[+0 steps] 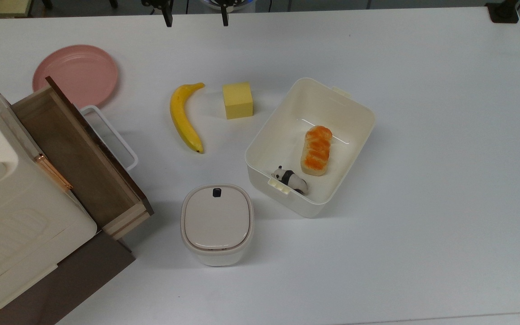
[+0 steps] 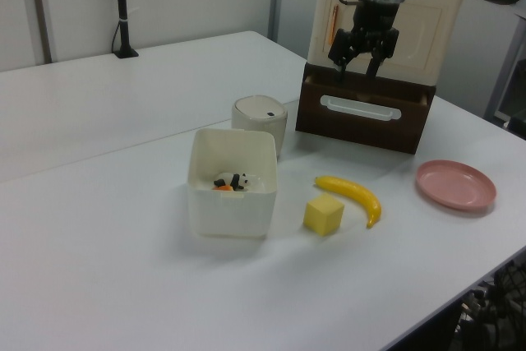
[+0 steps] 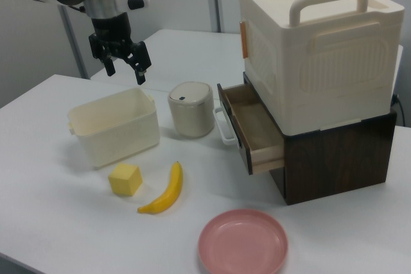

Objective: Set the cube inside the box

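Overhead, in the top view, the cube (image 1: 238, 100) is sitting on the white table (image 1: 422, 67) between the banana (image 1: 185, 117) and the box (image 1: 355, 106), near both and touching neither. Inside the box a bread roll (image 1: 317, 149) and a panda figure (image 1: 290, 178) are lying. The lidded container (image 1: 217, 223) is standing beside the open drawer (image 1: 79, 158), a pink plate (image 1: 76, 75) beyond. No writing is showing anywhere.

From the left view, the gripper (image 2: 358, 62) is hanging high, fingers spread and empty.

From the right view, the gripper (image 3: 124, 67) is hovering high off to the side of the box (image 3: 115, 134), released.
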